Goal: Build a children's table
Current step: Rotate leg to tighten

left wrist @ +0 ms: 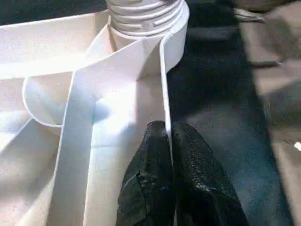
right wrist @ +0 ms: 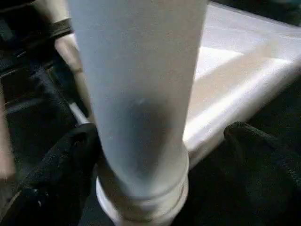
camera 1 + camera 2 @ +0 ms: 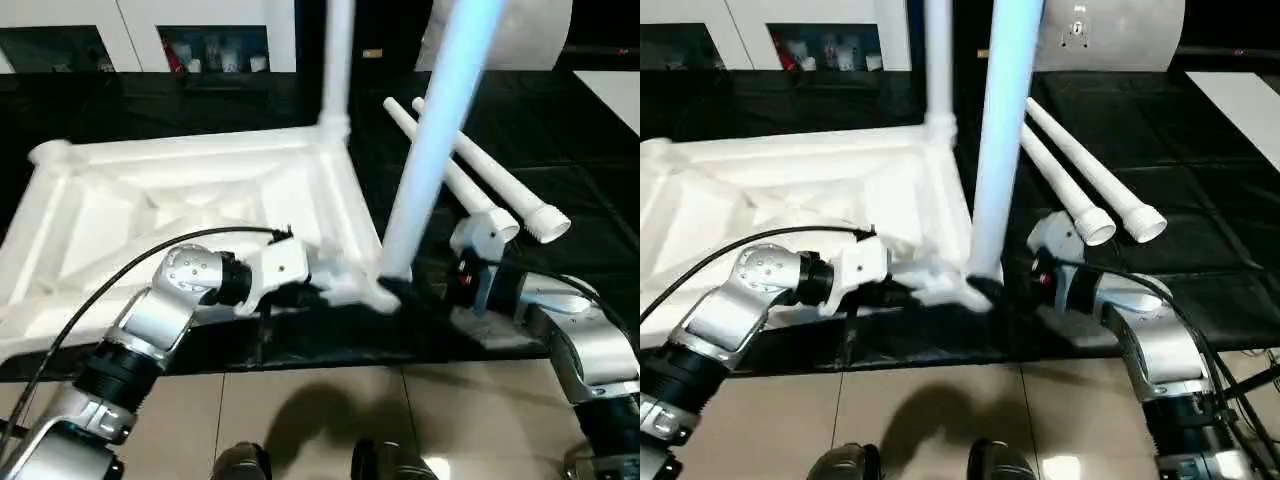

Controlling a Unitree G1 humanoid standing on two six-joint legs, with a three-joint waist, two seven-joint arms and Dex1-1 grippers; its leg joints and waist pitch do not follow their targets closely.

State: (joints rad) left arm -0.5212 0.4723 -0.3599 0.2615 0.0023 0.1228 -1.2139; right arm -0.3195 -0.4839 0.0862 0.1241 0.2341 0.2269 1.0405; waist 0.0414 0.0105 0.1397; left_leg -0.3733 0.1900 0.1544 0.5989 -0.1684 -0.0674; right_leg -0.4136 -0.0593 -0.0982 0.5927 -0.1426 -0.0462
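The children's table top (image 3: 150,200) lies upside down on a black mat, white, with its ribbed underside facing up. One leg (image 3: 336,60) stands screwed into the far right corner socket. A second leg (image 3: 430,150) rises, slightly tilted, from the near right corner socket (image 1: 146,23). My left gripper (image 1: 169,129) is shut on the top's thin rim wall just beside that socket. My right gripper (image 2: 162,134) is open around the base of this leg, one finger (image 2: 61,174) on each side. Two loose legs (image 3: 470,165) lie side by side on the mat to the right.
The black mat (image 3: 560,190) ends at a tiled floor (image 3: 300,420) near me, where my feet show. Dark shelves with small items (image 3: 210,50) and a large pale round object (image 3: 1110,35) stand behind the mat. A black cable (image 3: 90,300) loops over my left forearm.
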